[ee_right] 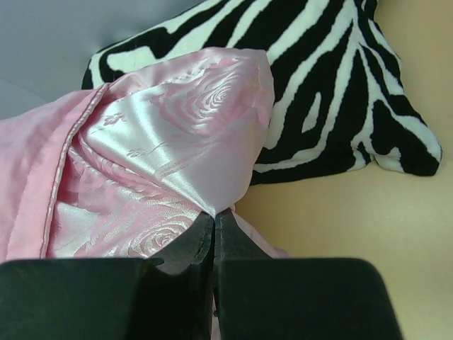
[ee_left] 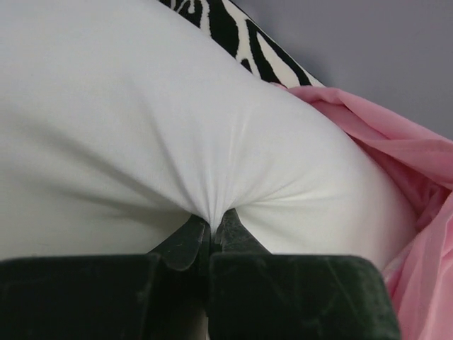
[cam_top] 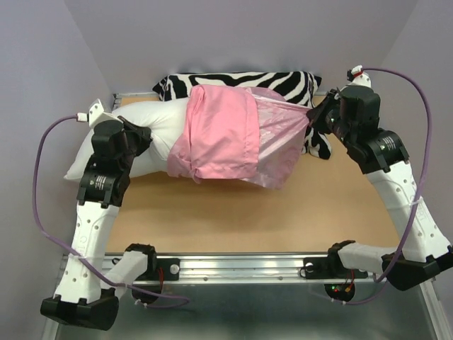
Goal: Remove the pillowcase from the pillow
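The white pillow [cam_top: 152, 134] lies across the back of the table, its left half bare. The pink satin pillowcase [cam_top: 226, 134] is bunched round its right half, its rose-patterned end stretched out to the right. My left gripper [cam_top: 136, 134] is shut on a pinch of the pillow's white fabric [ee_left: 212, 163], seen in the left wrist view [ee_left: 212, 216]. My right gripper [cam_top: 317, 113] is shut on the pillowcase's end [ee_right: 177, 142], pulling it taut, as the right wrist view [ee_right: 214, 214] shows.
A black-and-white zebra-striped cushion [cam_top: 233, 83] lies behind the pillow against the back wall, its corner [ee_right: 396, 142] beside my right gripper. Purple walls close in the back and sides. The tan table surface [cam_top: 248, 212] stretches in front of the pillow.
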`<move>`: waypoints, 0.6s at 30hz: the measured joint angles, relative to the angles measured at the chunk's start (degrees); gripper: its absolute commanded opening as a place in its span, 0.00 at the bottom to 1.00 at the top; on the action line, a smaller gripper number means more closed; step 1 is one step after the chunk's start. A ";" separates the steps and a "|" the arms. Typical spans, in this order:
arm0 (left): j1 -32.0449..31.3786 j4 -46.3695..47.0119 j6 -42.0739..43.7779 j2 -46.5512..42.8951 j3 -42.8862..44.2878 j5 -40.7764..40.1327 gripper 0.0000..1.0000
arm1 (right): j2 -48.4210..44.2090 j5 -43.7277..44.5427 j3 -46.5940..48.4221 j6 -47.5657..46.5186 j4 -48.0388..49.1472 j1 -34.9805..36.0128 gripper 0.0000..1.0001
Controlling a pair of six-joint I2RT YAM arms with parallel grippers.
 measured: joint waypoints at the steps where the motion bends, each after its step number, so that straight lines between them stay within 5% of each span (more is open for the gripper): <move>1: 3.02 0.07 0.11 0.87 0.20 2.08 0.00 | 0.61 -1.46 0.13 0.02 -0.17 -1.97 0.01; 9: 20.90 0.09 0.22 6.38 0.55 24.65 0.00 | 2.93 -18.95 0.15 0.96 -1.99 -13.22 0.01; 18: 25.00 0.94 0.00 8.85 0.55 37.13 0.00 | 4.28 -34.21 1.92 2.78 -5.05 -25.94 0.01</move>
